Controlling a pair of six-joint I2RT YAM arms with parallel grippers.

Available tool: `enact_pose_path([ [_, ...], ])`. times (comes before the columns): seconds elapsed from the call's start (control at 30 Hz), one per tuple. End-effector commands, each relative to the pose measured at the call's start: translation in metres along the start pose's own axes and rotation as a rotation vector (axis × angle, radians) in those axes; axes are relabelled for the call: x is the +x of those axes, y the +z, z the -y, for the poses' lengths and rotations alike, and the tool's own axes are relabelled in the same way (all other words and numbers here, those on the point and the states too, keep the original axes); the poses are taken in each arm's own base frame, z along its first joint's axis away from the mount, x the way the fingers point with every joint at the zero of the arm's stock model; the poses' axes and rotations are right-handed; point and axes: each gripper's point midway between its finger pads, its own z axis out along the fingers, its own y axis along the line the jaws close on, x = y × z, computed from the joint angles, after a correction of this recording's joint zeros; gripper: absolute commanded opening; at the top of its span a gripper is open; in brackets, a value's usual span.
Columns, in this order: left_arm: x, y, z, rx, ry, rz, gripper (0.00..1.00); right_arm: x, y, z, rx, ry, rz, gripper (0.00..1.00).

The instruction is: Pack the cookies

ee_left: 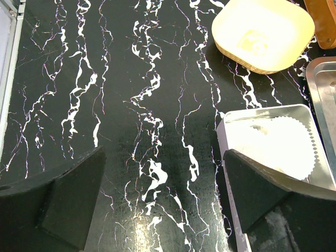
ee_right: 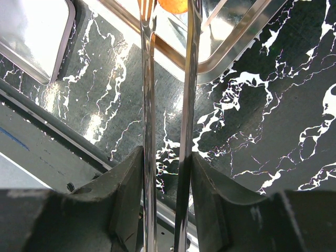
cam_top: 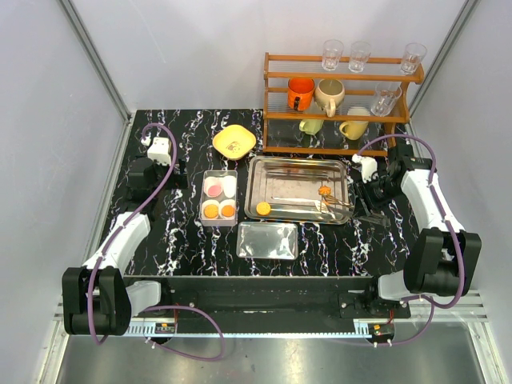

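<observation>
Pinching metal tongs [ee_right: 186, 105], the right gripper [ee_right: 165, 163] holds their tips at an orange cookie [ee_right: 173, 5]. The left gripper [ee_left: 163, 178] hangs spread wide.

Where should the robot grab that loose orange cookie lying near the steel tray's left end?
Pinch its opposite edges with the tongs, probably from above and the right: the cookie lies flat on the tray floor, and the tray's wall stands close on its left.
</observation>
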Motion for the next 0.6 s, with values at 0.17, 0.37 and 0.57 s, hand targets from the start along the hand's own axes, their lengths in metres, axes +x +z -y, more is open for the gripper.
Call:
enact_pose_path([
  [0.17,-0.019,-0.002,-0.005,-0.019,0.015,0.076,0.99,-0.003,-0.002,0.002,0.007,-0.013,0.009,0.40],
  [0.37,-0.020,-0.002,-0.004,-0.014,0.012,0.078,0.99,-0.007,-0.007,-0.001,-0.001,-0.013,0.019,0.33],
  [0.57,-0.019,-0.002,-0.004,-0.014,0.014,0.076,0.99,-0.019,-0.018,-0.007,-0.013,-0.017,0.056,0.33],
])
